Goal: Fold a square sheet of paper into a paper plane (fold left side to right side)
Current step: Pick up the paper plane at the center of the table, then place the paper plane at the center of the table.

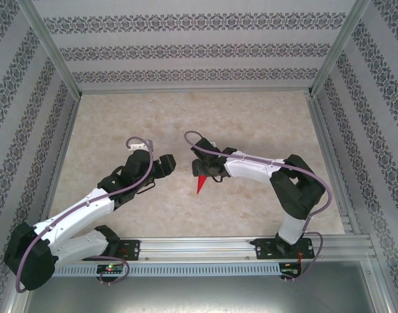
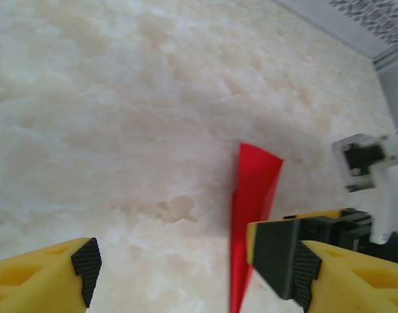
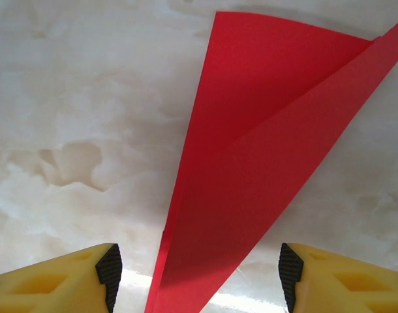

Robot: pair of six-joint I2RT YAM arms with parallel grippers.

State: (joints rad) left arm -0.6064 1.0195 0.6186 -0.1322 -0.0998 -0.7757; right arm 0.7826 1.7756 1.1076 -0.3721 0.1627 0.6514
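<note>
The paper plane [image 1: 199, 185] is a slim red dart on the marbled table, its point toward the near edge. In the right wrist view the paper plane [image 3: 251, 163] runs between my right gripper's [image 3: 200, 277] open fingers; both pads stand clear of it and its upper flap lifts a little. In the top view the right gripper [image 1: 204, 171] hovers over the dart's wide end. My left gripper [image 1: 169, 163] is just left of it, open and holding nothing. In the left wrist view the left gripper [image 2: 196, 274] faces the paper plane [image 2: 254, 195], with the right gripper's finger [image 2: 277, 254] beside the paper.
The beige marbled table [image 1: 186, 117] stretches away beyond both arms. Patterned walls with aluminium posts [image 1: 52, 59] close in the left, right and far sides. A metal rail [image 1: 238, 246] carrying the arm bases runs along the near edge.
</note>
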